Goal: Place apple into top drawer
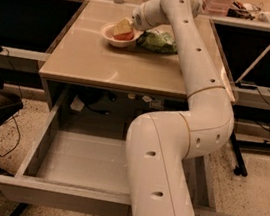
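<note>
We see the gripper (123, 28) low over the white bowl (107, 33), which sits near the far edge of the tan table (106, 65), a little left of that edge's middle. The apple (126, 36) lies in the bowl, right under the gripper and partly hidden by it. We cannot tell whether the jaws are closed on it or merely around it. The green crinkled bag (158, 41) lies just beside the bowl, toward the far right corner. The white arm (198, 89) crosses the table's right side from the near edge to the bowl. Below the near edge the top drawer (61, 197) stands pulled out, its grey floor bare where the arm does not cover it.
</note>
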`<state>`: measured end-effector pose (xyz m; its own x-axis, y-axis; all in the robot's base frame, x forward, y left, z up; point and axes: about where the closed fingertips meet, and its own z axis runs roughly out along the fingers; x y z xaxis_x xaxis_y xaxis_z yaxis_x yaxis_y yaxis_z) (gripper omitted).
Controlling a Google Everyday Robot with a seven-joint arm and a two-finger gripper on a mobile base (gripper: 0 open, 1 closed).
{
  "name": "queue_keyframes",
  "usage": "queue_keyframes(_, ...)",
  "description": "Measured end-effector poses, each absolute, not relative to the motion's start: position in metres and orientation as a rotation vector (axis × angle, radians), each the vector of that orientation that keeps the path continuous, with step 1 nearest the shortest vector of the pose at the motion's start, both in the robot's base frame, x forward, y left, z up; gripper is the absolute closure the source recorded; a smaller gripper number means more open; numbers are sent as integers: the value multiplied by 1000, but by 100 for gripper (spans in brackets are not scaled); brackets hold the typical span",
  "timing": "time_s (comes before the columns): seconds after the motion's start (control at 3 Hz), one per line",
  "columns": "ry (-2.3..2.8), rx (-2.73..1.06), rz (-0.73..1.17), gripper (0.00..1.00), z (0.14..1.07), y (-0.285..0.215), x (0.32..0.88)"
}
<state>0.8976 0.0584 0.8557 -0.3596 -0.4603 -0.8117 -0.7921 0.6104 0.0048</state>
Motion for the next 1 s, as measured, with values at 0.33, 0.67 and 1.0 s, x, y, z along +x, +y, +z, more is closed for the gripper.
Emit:
queue_keyframes(0.33, 2014, -987, 512, 89, 856, 58, 898)
queue_keyframes(0.67, 2000, -982, 502, 100, 867, 52, 897)
queue_keyframes(1.0, 1966, -975, 481, 100, 897, 41, 891)
